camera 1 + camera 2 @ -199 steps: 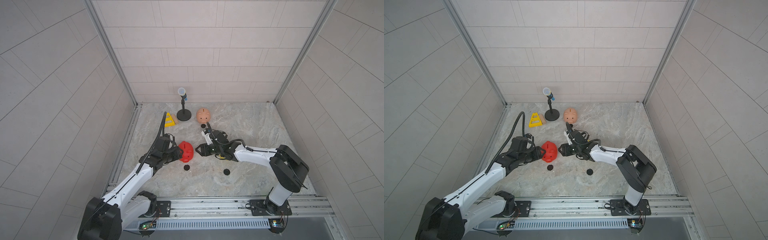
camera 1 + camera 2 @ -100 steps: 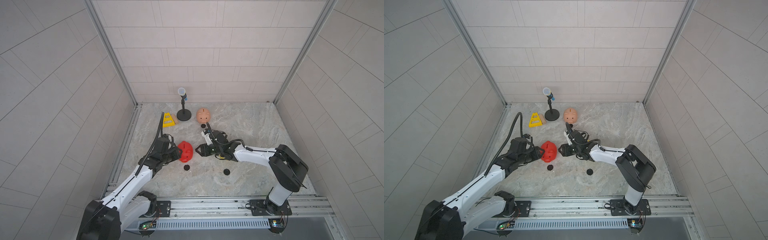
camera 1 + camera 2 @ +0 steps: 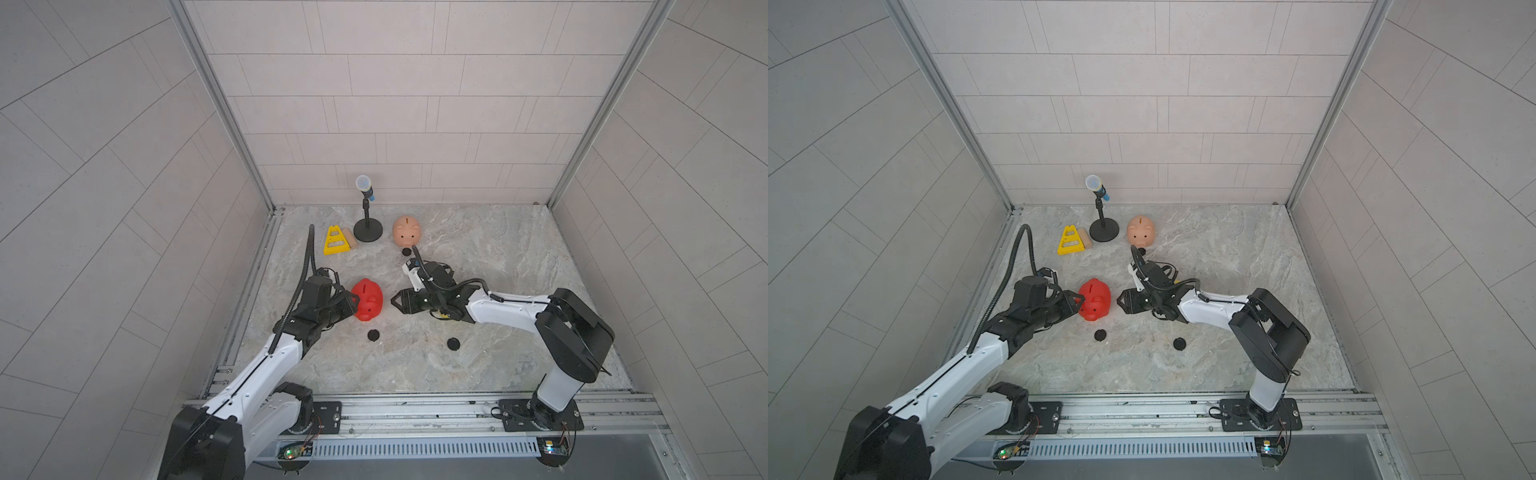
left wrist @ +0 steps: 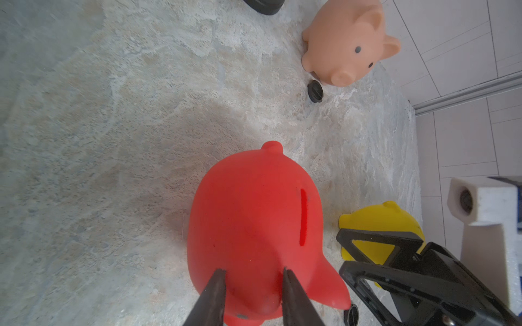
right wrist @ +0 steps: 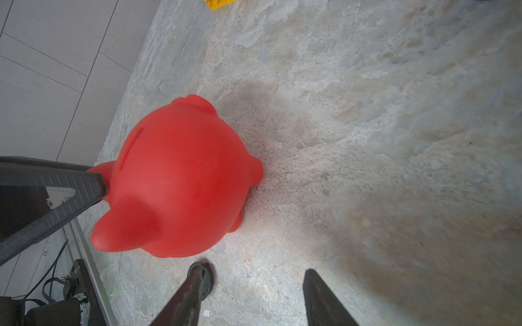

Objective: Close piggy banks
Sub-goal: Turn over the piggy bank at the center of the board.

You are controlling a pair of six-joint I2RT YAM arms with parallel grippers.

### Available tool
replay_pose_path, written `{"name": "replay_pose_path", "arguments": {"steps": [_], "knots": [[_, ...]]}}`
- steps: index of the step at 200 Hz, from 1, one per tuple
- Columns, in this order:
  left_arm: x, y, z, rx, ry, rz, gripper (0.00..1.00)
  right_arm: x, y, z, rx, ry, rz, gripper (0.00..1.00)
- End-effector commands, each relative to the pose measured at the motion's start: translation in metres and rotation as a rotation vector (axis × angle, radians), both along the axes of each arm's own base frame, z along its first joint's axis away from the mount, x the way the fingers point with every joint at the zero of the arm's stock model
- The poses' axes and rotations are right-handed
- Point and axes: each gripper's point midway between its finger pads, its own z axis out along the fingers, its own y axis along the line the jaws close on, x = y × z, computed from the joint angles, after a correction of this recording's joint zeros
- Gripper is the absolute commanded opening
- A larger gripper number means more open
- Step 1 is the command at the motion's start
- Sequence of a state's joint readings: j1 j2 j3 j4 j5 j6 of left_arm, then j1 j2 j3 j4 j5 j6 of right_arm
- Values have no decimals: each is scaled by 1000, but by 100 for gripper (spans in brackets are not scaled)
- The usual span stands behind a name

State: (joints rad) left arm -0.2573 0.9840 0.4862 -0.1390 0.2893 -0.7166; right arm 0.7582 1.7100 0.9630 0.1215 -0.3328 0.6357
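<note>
The left gripper (image 4: 252, 271) is closed on the red piggy bank (image 4: 254, 211). Its 2 dark, tapering fingers (image 4: 214, 293) pinch a small bump at the head end, which looks like an ear, though the wrist view cuts it off. The pig is smooth, rounded plastic with a soft sheen, a narrow coin slot along its back, a free pointed ear and stubby feet. It sits slot-up on the table (image 3: 498, 257), a stone-patterned slab veined in grey and tan, left of centre in both top views.

The right gripper (image 5: 254, 272) faces the same pig from the opposite side, near it but apart. Its jaws stand open with nothing between them. A flat, round black plug (image 5: 206, 278) lies partly behind 1 of its fingers.

The yellow piggy bank (image 4: 381, 223) is glossy and sits near the red pig, behind the right gripper's black frame — in both top views the right arm hides nearly all of it. The peach piggy bank (image 3: 407, 231) stands well back with 2 black dot eyes, and a 2nd plug (image 3: 406, 252) lies just beside its snout. A 3rd plug (image 3: 453, 343) lies in front of the right arm.

At the back, a microphone (image 3: 368, 230) stands on a round black base. Beside it are a yellow triangular frame (image 3: 334, 241) with cut-outs and a small wooden block (image 3: 351, 240).
</note>
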Motion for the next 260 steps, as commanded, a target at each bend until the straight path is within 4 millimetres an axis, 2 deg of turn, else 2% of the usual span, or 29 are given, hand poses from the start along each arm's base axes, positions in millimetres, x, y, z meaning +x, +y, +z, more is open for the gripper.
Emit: {"name": "replay_pose_path", "arguments": {"steps": [1, 156, 260], "knots": [[-16, 14, -30, 36, 104, 37, 33, 0, 1, 2, -8, 0, 6, 58], [-13, 33, -39, -23, 139, 137, 32, -2, 3, 0, -9, 8, 13, 58], [-10, 41, -35, -18, 136, 166, 34, -4, 6, -2, -13, 14, 24, 59]]}}
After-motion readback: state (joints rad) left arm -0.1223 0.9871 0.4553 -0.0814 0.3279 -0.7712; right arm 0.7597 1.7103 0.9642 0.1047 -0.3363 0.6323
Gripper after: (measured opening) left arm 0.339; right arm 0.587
